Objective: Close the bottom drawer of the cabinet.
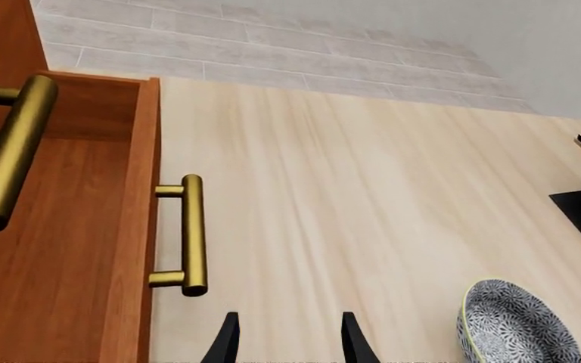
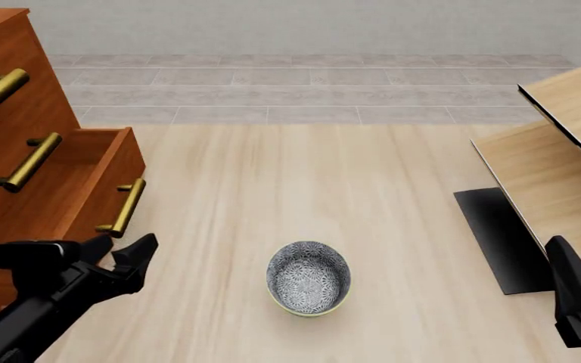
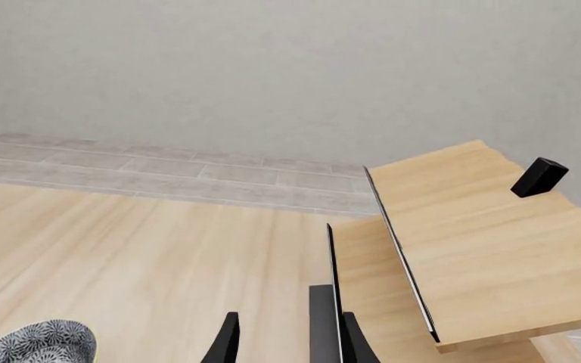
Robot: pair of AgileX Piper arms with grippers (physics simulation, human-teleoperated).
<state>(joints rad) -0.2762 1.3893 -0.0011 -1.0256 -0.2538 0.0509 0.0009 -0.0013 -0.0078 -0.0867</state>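
The left gripper hangs low over the table, its fingers apart with only bare wood between them; it has hold of nothing. Just ahead of its tips, and not yet touching, is the brass handle on the bottom drawer, which stands pulled out from the cabinet with its inside open to view.

From where I stand, the risk is in how that hand meets the drawer front. In the left wrist view the fingertips sit off to the side of the handle, not squarely before the panel. If the push lands on the bar alone, or on the drawer's outer corner, the fingers may slide off the brass or skew the drawer so that it binds on its runners instead of running in. A finger slipping behind the bar could also catch there as the drawer goes home.

To the gripper's other side, a little apart, sits a patterned bowl; a wide swing of the arm could knock it.

The right gripper waits far across the table beside the pale furniture, fingers likewise spread and empty in its own wrist view, well clear of the drawer.

Beyond the drawer, the two upper drawers look shut.
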